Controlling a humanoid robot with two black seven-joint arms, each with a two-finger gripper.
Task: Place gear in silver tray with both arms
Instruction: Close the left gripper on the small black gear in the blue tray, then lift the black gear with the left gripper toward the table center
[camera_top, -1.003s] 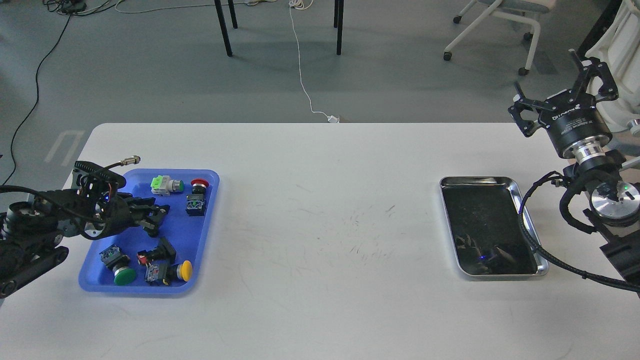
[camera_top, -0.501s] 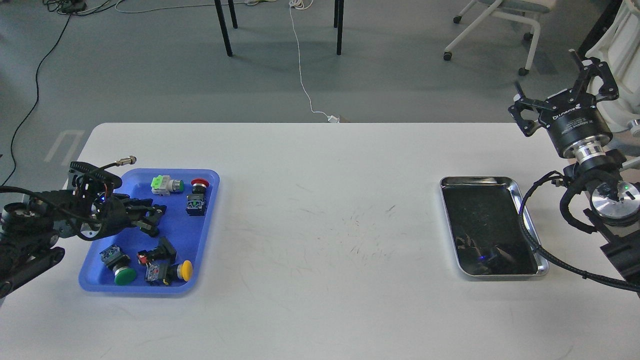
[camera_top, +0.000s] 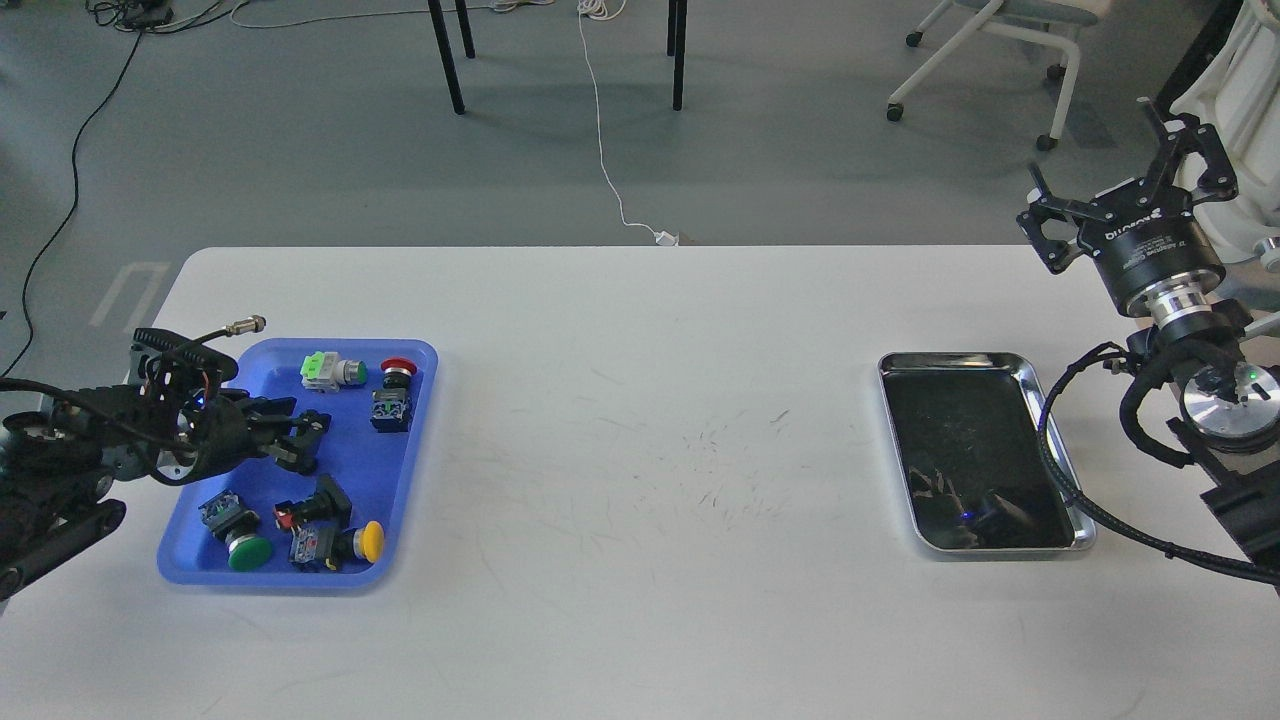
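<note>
silver tray (camera_top: 1062, 372) is seen lower right, well below the spread right gripper (camera_top: 1120, 180); left gripper (camera_top: 300, 440), grip unclear, is poised over the blue tray (camera_top: 420, 400).

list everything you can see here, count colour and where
table: 1, white, fills the middle and front of the view
blue tray: 1, blue plastic, left side of table
push buttons: about 6, in the blue tray; caps include green, yellow, red, plus a green-and-white one
silver tray: 1, shiny metal with dark bottom, right side of table, nothing in it
office chairs: 2, white, on the floor, top right
cables: several, white and black, on the grey floor behind the table
left end effector: 1, black, over the blue tray
right end effector: 1, black, fingers open, raised behind the silver tray
</note>
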